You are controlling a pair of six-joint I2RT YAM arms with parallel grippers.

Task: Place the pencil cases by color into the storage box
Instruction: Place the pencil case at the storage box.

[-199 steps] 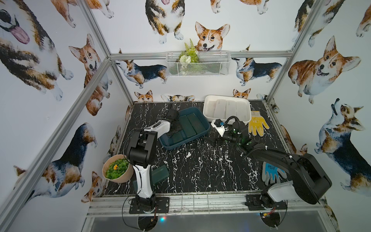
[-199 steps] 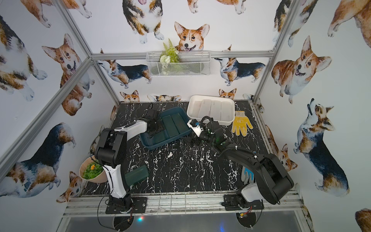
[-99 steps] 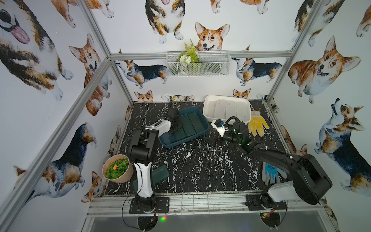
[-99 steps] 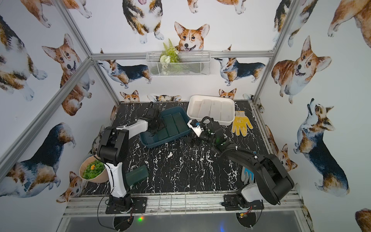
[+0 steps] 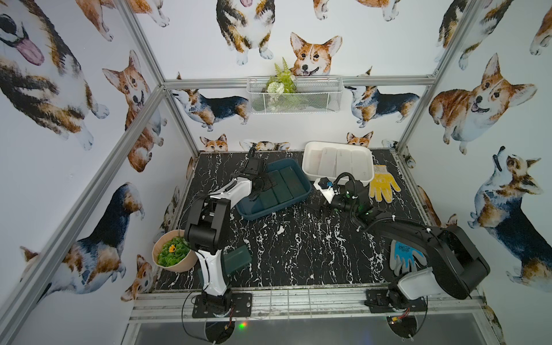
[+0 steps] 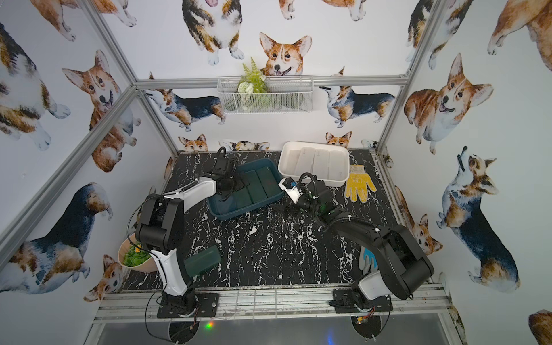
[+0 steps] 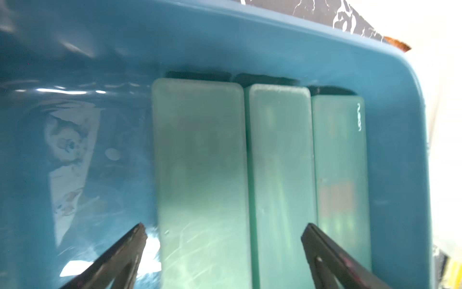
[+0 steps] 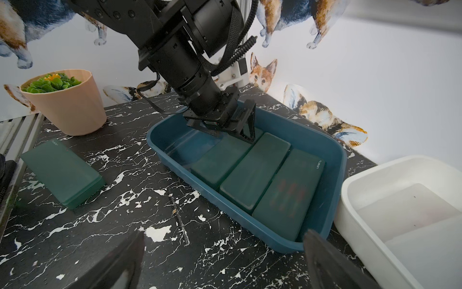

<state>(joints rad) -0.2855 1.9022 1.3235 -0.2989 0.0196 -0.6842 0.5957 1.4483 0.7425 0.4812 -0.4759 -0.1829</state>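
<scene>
Blue storage box (image 7: 225, 45): glossy smooth plastic, walls throw reflections. Green pencil cases (image 7: 200, 162) in it: frosted matt plastic, fine scuffs, slightly see-through. Loose green pencil case (image 8: 62, 172): same matt plastic. White storage box (image 8: 362, 180): smooth satin plastic; white pencil cases (image 8: 405, 207) inside are frosted, translucent. Worktop (image 8: 140, 207): black marble-look, white veins, low sheen. Fingers (image 7: 117, 260) of my left end effector (image 7: 225, 226): matt black plastic. Pot (image 8: 70, 107): matt peach, faceted. Yellow glove (image 5: 383, 186): knit cloth. Wire basket (image 5: 294, 95): white-coated metal mesh. Frame (image 5: 388, 80): bare aluminium.
</scene>
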